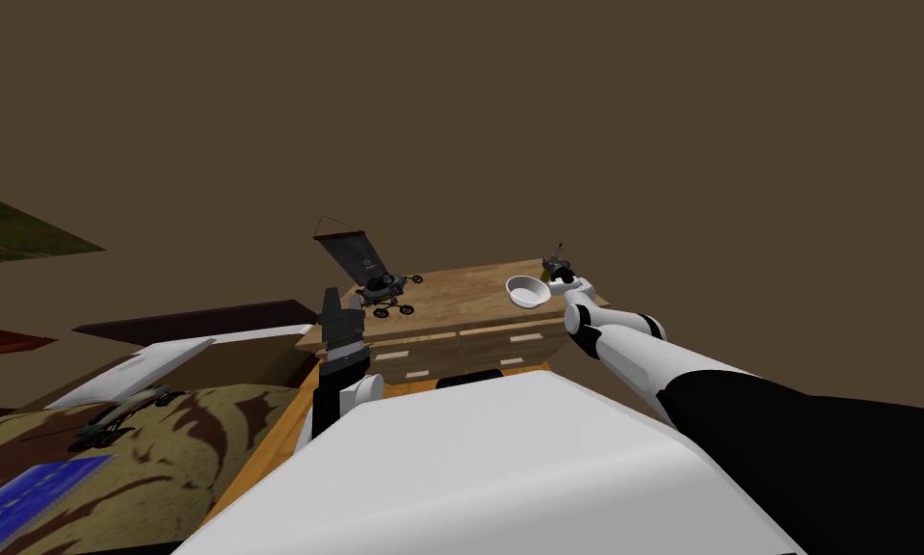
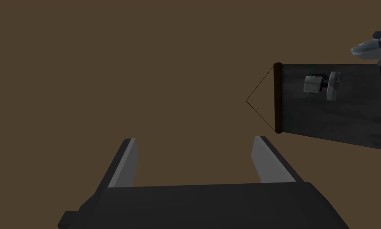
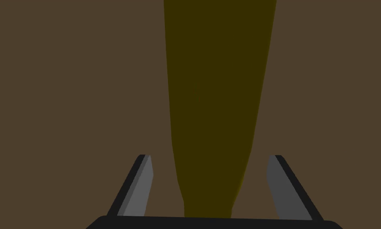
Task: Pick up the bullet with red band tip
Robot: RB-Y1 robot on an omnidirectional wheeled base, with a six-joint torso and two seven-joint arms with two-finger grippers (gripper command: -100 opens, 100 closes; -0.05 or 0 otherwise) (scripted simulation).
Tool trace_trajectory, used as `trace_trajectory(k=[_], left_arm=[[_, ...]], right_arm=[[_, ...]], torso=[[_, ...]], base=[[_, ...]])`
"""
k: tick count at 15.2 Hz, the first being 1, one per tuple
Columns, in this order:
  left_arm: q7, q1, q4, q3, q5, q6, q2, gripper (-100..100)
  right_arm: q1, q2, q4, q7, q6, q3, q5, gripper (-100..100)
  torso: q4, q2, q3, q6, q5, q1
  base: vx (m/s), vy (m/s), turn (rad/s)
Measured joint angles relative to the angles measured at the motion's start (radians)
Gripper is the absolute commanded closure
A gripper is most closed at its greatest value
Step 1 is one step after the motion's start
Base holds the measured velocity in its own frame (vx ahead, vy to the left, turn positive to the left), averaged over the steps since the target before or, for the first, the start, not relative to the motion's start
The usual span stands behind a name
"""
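Right claw (image 3: 209, 156) held spread wide; olive bullet (image 3: 217, 99) seen between fingers, touched by neither. Left claw (image 2: 194, 138) likewise spread.

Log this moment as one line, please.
right gripper: open, straddling olive bullet | left gripper: open, beside dresser | grasp: not yet closed

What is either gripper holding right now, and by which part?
Nothing. The dark olive tapered bullet lies between the right gripper's open fingers, untouched; the left gripper is open too.
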Motion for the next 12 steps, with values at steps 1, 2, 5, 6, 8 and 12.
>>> trace_trajectory(k=[1, 2, 5, 6, 8, 12], left_arm=[[0.000, 0.000, 0.000, 0.000, 0.000, 0.000, 0.000, 0], [0.000, 0.000, 0.000, 0.000, 0.000, 0.000, 0.000, 0], [0.000, 0.000, 0.000, 0.000, 0.000, 0.000, 0.000, 0], [0.000, 0.000, 0.000, 0.000, 0.000, 0.000, 0.000, 0], [0.000, 0.000, 0.000, 0.000, 0.000, 0.000, 0.000, 0], [0.000, 0.000, 0.000, 0.000, 0.000, 0.000, 0.000, 0]], right_arm=[[0.000, 0.000, 0.000, 0.000, 0.000, 0.000, 0.000, 100], [0.000, 0.000, 0.000, -0.001, 0.000, 0.000, 0.000, 100], [0.028, 0.019, -0.060, -0.025, 0.028, 0.014, 0.015, 100], [0.032, 0.028, -0.079, -0.048, 0.047, 0.017, 0.037, 100], [0.043, 0.058, -0.123, -0.088, 0.076, 0.016, 0.082, 100], [0.065, 0.091, -0.188, -0.163, 0.119, 0.031, 0.160, 100]], torso=[[0.000, 0.000, 0.000, 0.000, 0.000, 0.000], [0.000, 0.000, 0.000, 0.000, 0.000, -0.001], [-0.001, 0.000, 0.000, -0.001, -0.001, -0.002], [-0.001, 0.000, -0.001, -0.002, -0.002, -0.004], [-0.002, 0.000, -0.001, -0.004, -0.004, -0.007], [-0.006, -0.002, -0.004, -0.004, -0.007, -0.006]], base=[[0.000, 0.000, 0.000], [0.000, 0.000, 0.000], [-0.004, -0.045, 0.018], [-0.027, -0.104, 0.043], [-0.038, -0.091, 0.047], [-0.020, -0.052, 0.018]])
